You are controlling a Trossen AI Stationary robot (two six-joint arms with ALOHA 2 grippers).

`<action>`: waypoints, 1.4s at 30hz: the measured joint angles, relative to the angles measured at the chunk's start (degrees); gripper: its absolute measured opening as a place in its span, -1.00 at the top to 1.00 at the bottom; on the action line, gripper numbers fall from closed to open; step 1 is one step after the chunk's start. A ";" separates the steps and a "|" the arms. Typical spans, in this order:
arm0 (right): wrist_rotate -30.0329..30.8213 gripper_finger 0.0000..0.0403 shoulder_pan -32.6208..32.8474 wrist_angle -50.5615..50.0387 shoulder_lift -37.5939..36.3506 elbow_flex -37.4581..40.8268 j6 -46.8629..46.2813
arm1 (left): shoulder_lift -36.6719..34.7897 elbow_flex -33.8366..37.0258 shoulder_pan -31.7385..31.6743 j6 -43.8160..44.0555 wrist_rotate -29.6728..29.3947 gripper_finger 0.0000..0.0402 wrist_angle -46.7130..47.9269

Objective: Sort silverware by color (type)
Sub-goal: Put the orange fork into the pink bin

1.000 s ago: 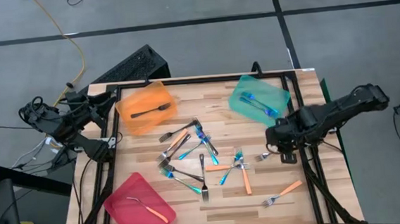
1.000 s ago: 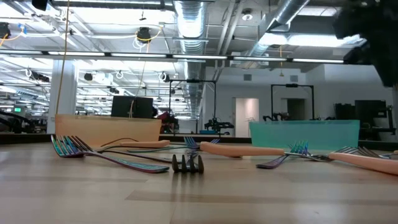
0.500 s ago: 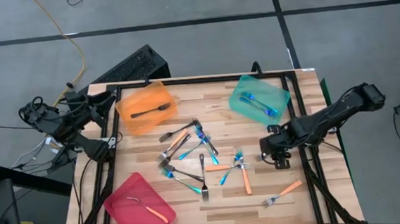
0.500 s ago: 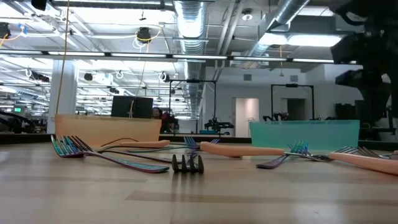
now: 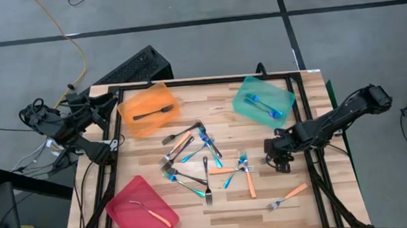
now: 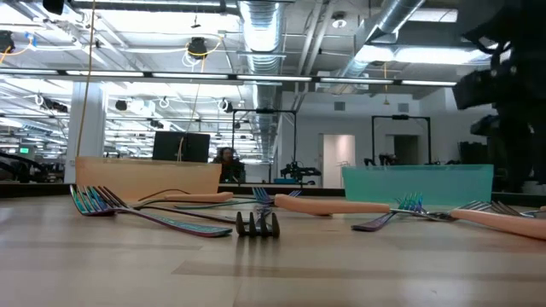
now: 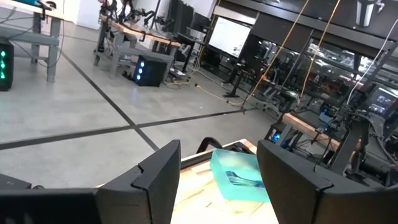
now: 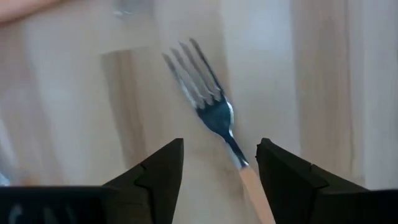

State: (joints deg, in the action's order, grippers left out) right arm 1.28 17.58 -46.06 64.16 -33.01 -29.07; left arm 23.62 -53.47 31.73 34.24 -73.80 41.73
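Right wrist view puts your right claw just above the bench, fingers about half open with nothing between them yet, and an orange-handled fork lying flat in the gap, tines pointing away and its neck roughly centred between the fingers. You look to be at the approach step of one more pick. From above, that claw sits at the right side of the bench over the lone fork just beyond the central pile of forks; another orange fork lies apart nearer the front edge.

Your next move calls for a short descent, then closing across the neck or upper handle, which is thin and lies flush on the wood, so the fingertips must come right down to the surface. A fork with that handle probably belongs in the pink tray, which already holds one, far across the bench.

Your left claw waits off the bench's left rear corner, half open and empty.
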 joint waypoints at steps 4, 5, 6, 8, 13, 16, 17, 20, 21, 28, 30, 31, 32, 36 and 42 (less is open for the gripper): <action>0.24 -0.11 0.05 0.26 0.02 2.34 -5.41 | 0.00 0.01 -0.02 -0.04 -0.03 0.02 0.03; 0.38 -0.11 0.05 0.12 0.00 2.65 -5.85 | 0.00 0.00 -0.02 -0.04 -0.04 0.02 0.02; 0.81 -0.11 0.05 -0.16 0.00 2.88 -5.87 | 0.00 0.01 -0.02 -0.05 -0.04 0.02 0.02; 2.63 -0.11 0.05 -0.08 0.00 3.23 -5.77 | 0.00 -0.01 0.00 -0.35 -0.04 0.02 0.03; 4.77 -0.11 0.05 2.08 0.00 3.96 -2.17 | 0.00 -0.01 0.00 -0.55 -0.07 0.02 0.05; 4.58 -0.11 0.05 5.05 0.00 5.41 -1.08 | 0.00 0.01 0.00 -0.52 0.00 0.02 0.05; 4.37 -0.11 0.05 5.09 0.00 5.73 -1.10 | 0.00 -0.01 0.00 -0.50 0.02 0.02 0.05; 4.24 -0.11 0.05 5.16 0.02 6.47 -1.08 | 0.00 -0.01 0.00 -0.50 0.02 0.02 0.05; 4.24 -0.11 0.05 5.24 0.02 6.51 -1.07 | 0.00 0.00 -0.02 -0.50 0.02 0.02 0.05; 4.33 -0.11 0.77 5.26 2.78 6.42 -0.83 | 0.00 0.02 -0.01 0.90 0.55 0.02 1.77; 4.44 -0.11 1.93 5.51 4.87 6.22 -0.56 | -0.02 0.02 -0.02 2.01 1.05 0.02 2.27; 4.56 -0.11 2.60 5.53 6.03 6.14 -0.56 | -0.02 0.02 -0.02 2.46 1.08 0.02 2.64; 4.94 -0.11 3.28 5.63 7.21 5.94 -0.60 | -0.02 0.02 0.00 2.71 1.11 0.02 2.70; 5.78 -0.09 5.05 5.45 9.94 5.06 -1.06 | -0.02 0.02 -0.02 2.88 1.18 0.02 2.67; 5.53 0.22 5.14 5.17 10.38 3.45 -0.82 | -0.02 0.02 0.00 2.86 1.28 0.02 2.67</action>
State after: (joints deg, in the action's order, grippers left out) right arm 6.81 22.72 -40.88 74.54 -29.56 -29.89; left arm 23.59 -53.45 31.72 37.10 -72.52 44.40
